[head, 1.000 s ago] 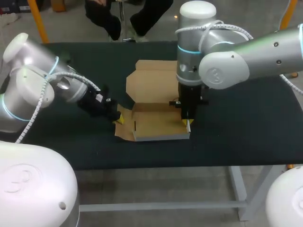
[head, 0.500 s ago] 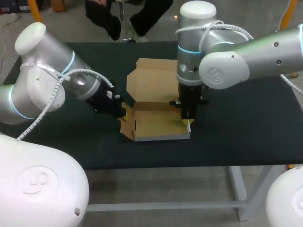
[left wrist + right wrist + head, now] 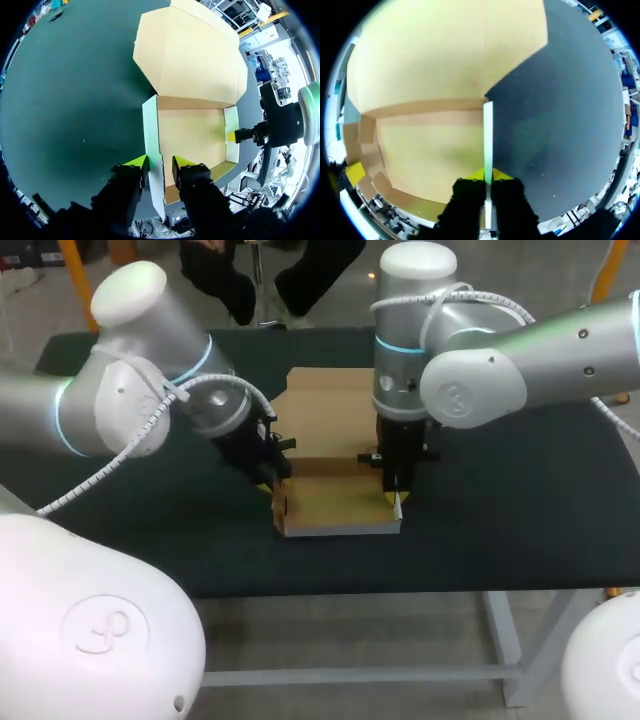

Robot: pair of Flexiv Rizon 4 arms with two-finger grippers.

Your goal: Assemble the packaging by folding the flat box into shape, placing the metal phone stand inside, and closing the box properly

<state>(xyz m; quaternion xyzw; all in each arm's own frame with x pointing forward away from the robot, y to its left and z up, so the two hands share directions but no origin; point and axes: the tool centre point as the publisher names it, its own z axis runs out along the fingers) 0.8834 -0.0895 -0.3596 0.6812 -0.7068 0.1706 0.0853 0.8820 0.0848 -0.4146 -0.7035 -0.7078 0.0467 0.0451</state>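
Head view: the box sat mid-counter, its lid open to the far side.
Left wrist view: the left hand stood narrowly open astride the left wall.
Right wrist view: the right hand pinched the box by its right wall.
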